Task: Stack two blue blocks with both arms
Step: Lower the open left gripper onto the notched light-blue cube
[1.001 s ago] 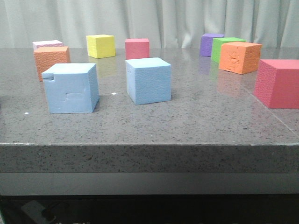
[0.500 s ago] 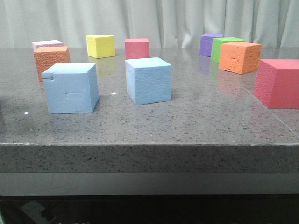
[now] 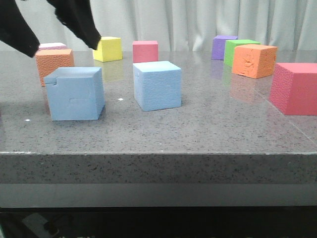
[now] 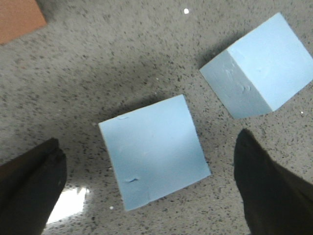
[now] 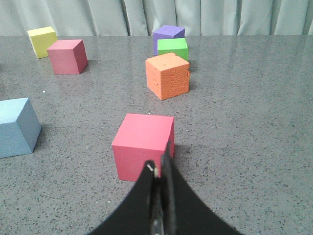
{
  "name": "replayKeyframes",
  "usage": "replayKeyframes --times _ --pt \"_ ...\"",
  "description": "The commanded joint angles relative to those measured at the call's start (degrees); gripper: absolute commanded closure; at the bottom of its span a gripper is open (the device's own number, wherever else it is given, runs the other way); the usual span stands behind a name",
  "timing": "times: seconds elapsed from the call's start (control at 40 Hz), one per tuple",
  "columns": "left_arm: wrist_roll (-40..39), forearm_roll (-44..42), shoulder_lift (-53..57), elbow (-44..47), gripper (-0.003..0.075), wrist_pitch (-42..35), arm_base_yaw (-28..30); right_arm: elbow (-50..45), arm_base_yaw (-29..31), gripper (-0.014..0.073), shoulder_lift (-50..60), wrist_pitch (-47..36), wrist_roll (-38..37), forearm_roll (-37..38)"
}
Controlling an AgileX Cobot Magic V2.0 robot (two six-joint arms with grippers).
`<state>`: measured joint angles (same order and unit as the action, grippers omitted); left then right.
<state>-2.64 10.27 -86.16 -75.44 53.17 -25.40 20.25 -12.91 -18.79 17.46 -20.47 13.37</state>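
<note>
The notched blue block (image 3: 74, 94) sits near the table's front left. The plain blue block (image 3: 157, 85) stands to its right, apart from it. My left gripper (image 3: 64, 48) is open and empty, hanging above the notched block with a finger on either side. In the left wrist view that block (image 4: 154, 149) lies between the two dark fingers (image 4: 29, 181), untouched, and the plain block (image 4: 259, 66) lies beyond. My right gripper (image 5: 160, 164) is shut and empty, low over the table in front of a pink-red block (image 5: 143, 144). The plain blue block (image 5: 17, 126) shows at that view's edge.
An orange cube (image 3: 53, 63) and a pale pink one (image 3: 49, 47) stand behind the notched block. Yellow (image 3: 107, 48) and pink (image 3: 145, 51) cubes are at the back. Purple (image 3: 223, 46), green (image 3: 239, 49), orange (image 3: 254, 60) and a large red cube (image 3: 295, 88) are on the right.
My left gripper has come into the front view from the upper left and now hangs over the notched blue block. No block has moved.
</note>
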Motion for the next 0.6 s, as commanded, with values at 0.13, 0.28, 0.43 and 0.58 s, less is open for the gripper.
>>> replayKeyframes --times 0.13,0.28,0.43,0.58 --pt "-2.08 3.01 -3.96 -6.46 0.0048 4.25 -0.41 1.41 0.25 0.0661 -0.41 -4.80 0.53 1.26" --pt "-3.71 3.01 -6.25 -7.18 0.0048 5.67 -0.41 1.41 0.25 0.0661 -0.41 -4.80 0.53 1.26" --pt "-5.75 3.01 -7.09 -7.18 0.0048 5.77 -0.41 1.41 0.25 0.0661 -0.41 -4.80 0.53 1.26" --pt "-6.72 3.01 -7.10 -7.18 0.0062 5.66 -0.41 1.41 0.25 0.0661 -0.41 -4.80 0.53 1.26"
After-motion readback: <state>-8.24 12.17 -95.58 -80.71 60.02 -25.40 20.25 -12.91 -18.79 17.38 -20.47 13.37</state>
